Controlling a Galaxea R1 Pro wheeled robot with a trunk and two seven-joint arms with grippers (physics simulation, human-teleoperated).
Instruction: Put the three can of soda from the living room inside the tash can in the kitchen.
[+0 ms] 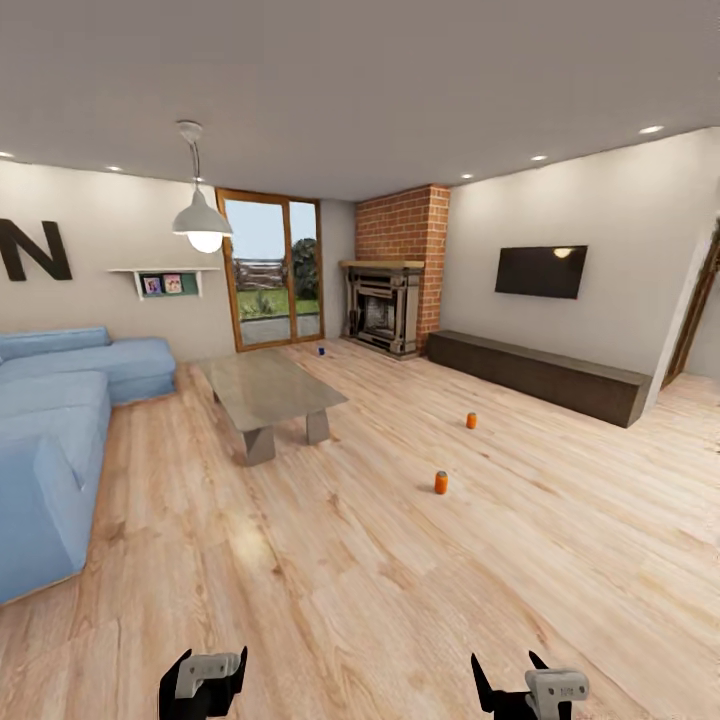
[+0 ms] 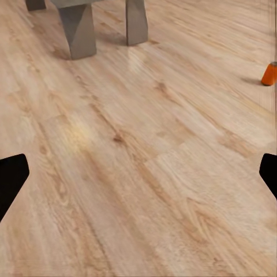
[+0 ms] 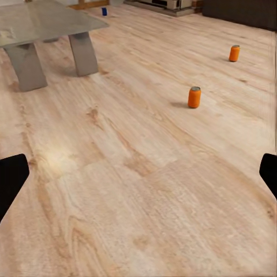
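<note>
Both grippers sit at the near edge of the head view, low over bare floor: left gripper (image 1: pixel 205 680) and right gripper (image 1: pixel 528 685). Each has its fingers spread apart with nothing between them; in both wrist views the dark fingertips (image 2: pixel 11 176) (image 3: pixel 11 176) stand at opposite edges with only planks in the gap. Released, both.

Wood-plank floor (image 1: pixel 380 600) runs the whole room.

Nearer orange can (image 1: pixel 441 483) stands upright on the floor, ahead and slightly right of centre, well apart from both grippers. Right wrist view has it too (image 3: pixel 194 97); left wrist view catches an orange can at its edge (image 2: pixel 269 74), presumably the same one.

Farther orange can (image 1: pixel 471 421) stands upright beyond the first, a bit more to the right, apart from it (image 3: pixel 234 53).

Low grey-brown table (image 1: pixel 268 388) is left of the cans, mid-room, on angled legs (image 3: pixel 46 26). Blue sofa (image 1: pixel 60 420) runs along the left side, just beside the table's far left corner.

Dark blue can (image 1: pixel 321 350) stands on the floor past the table's far end, near the glass doors (image 1: pixel 270 270) and the fireplace (image 1: pixel 382 308); small in frame (image 3: pixel 104 11).

Red brick chimney (image 1: pixel 405 235) rises over the fireplace. Long dark bench (image 1: pixel 540 375) sits under the wall TV (image 1: pixel 541 271) on the right. Pendant lamp (image 1: pixel 203 222) hangs above the table side.
</note>
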